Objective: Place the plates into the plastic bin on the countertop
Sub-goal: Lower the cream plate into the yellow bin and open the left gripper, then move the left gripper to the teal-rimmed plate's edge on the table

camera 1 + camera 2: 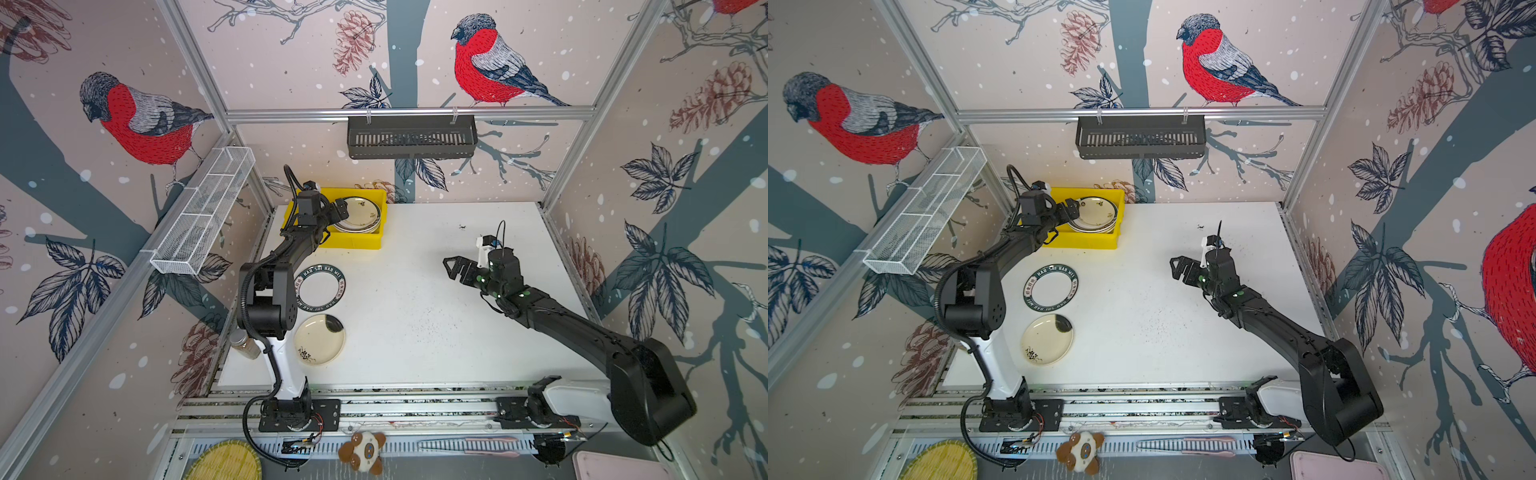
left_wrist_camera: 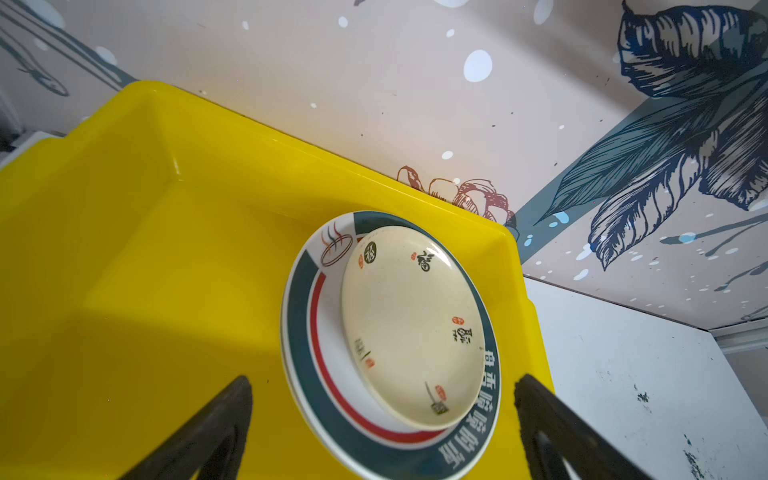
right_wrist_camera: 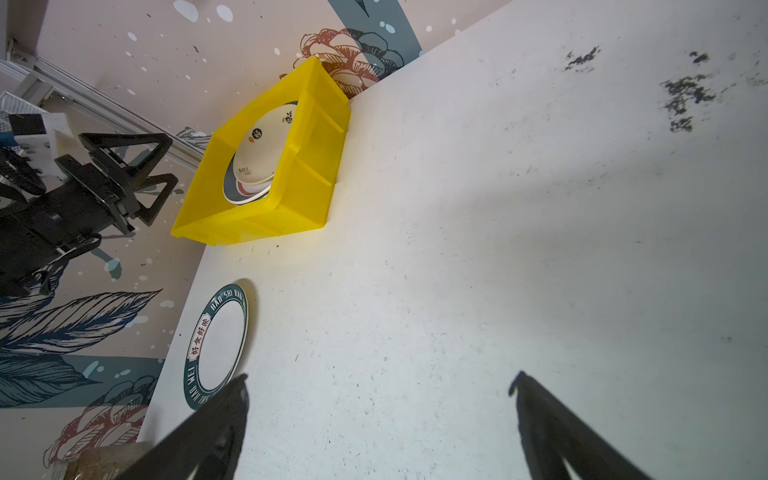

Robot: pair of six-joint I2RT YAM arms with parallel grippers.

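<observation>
Cream plate (image 1: pixel 319 339): nearest, flat on the bench (image 1: pixel 415 316), by the left arm's base.
Ringed plate (image 1: pixel 321 286): just behind it, also flat.
Right fingers (image 3: pixel 220 424): spread, empty, over mid-bench.
Left fingers (image 2: pixel 224 419): spread, empty, above the stacked plates (image 1: pixel 361 214).
Yellow bin (image 1: pixel 357 245): far left corner, holding that stack.
Advice: rise clear of the bin wall first, then pinch a plate's rim.

Free room: the middle and near right of the counter (image 1: pixel 415 299) lie bare, as does the left half of the yellow bin (image 1: pixel 357 243). Obstacles: the bin at far left, its right half filled by stacked plates (image 1: pixel 361 214); the left gripper (image 1: pixel 338 210), jaws apart, above the bin; a letter-rimmed plate (image 1: pixel 321 286) and a cream plate (image 1: pixel 319 340) at near left; the right arm (image 1: pixel 561 316) over the right side.
</observation>
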